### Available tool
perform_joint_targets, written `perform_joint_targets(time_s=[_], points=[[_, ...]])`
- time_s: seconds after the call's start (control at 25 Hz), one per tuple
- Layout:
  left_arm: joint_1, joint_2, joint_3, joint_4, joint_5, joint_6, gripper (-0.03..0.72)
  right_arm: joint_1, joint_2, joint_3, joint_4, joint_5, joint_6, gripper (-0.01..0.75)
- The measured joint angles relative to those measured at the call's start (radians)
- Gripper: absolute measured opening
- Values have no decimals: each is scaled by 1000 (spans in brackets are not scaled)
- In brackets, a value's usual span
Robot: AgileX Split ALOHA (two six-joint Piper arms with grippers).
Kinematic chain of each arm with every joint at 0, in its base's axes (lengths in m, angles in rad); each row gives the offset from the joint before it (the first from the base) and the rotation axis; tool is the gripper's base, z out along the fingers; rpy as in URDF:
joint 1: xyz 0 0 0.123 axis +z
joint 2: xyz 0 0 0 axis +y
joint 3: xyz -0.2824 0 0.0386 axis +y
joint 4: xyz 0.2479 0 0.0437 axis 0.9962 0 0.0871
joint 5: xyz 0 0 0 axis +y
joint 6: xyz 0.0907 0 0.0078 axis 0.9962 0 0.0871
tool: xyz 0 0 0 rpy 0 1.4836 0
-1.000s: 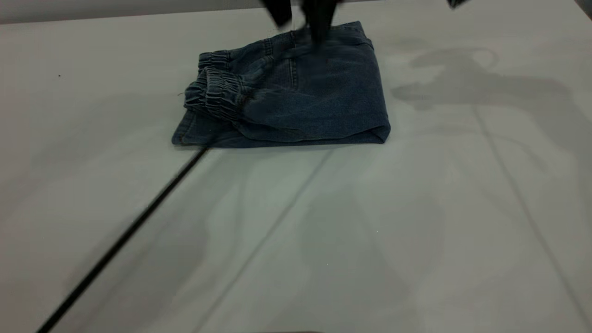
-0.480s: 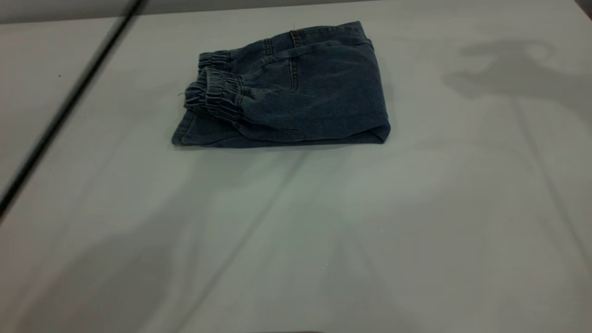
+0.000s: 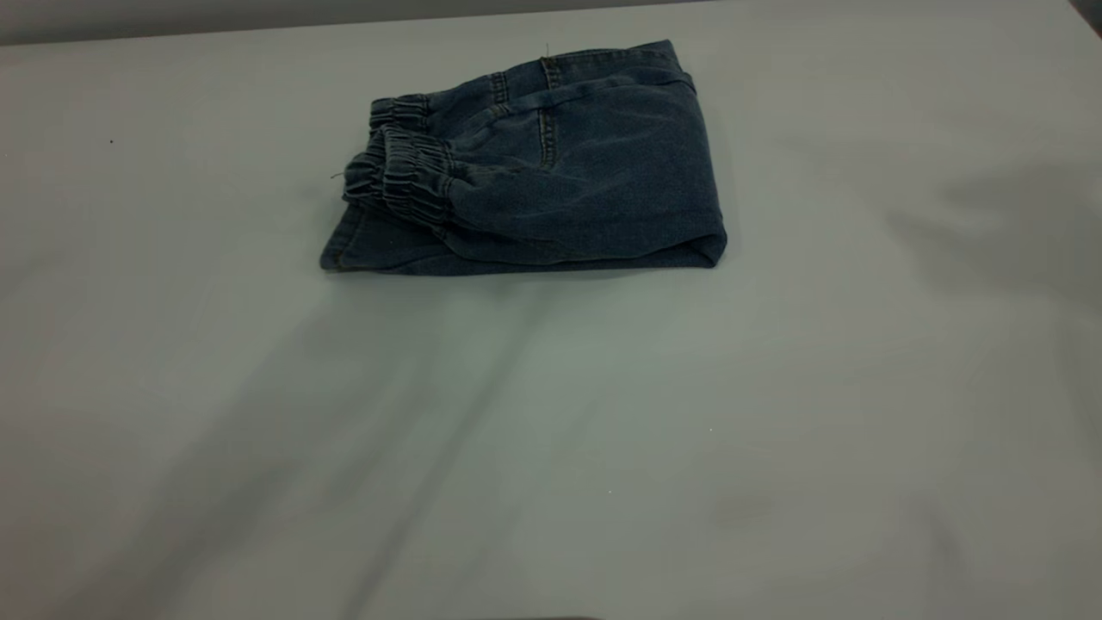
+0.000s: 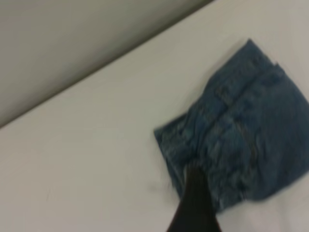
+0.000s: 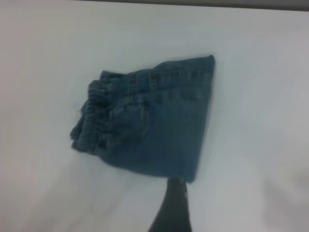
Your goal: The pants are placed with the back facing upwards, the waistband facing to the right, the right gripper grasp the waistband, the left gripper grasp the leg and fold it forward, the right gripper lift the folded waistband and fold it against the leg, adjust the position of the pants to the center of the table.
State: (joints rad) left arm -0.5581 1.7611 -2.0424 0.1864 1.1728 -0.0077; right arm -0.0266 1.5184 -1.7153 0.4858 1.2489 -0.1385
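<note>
Exterior view: pants point(image 3: 551, 164) folded, lying toward table's point(image 3: 603, 448) far side, untouched. Left gripper point(image 4: 194, 208) and right gripper point(image 5: 170, 209) each show one dark fingertip; you cannot tell finger spacing. Denim's soft, light, floppy; pinch the thick elastic waistband point(image 3: 400, 176) or folded edge when you recentre.

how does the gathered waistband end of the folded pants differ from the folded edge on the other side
The waistband end, at the left in the exterior view, is puckered with elastic gathers and stacks in bunched, uneven layers; the folded edge at the right is one smooth rounded crease. The waistband end stands thicker, while the folded edge lies lower. Both belong to the same blue denim pants lying on the table, with no gripper touching them.
</note>
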Motion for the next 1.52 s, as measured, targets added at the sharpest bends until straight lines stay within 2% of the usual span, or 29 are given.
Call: perform_joint_targets(time_s=[0.32,0.8,1.08,1.52], points=[[0,-439,428,-2,0,-5,529,0,-381,269,9,8,0,580],[0,-1058,910,-20,0,-5,529,0,-932,626,-3,18,-9,580],[0,-1285,1119,-34,0,-5,529,0,-1222,804,-108,29,-15,580],[0,-1491,1262,-104,0,-5,529,48,-1415,1128,-243,11,-15,580]])
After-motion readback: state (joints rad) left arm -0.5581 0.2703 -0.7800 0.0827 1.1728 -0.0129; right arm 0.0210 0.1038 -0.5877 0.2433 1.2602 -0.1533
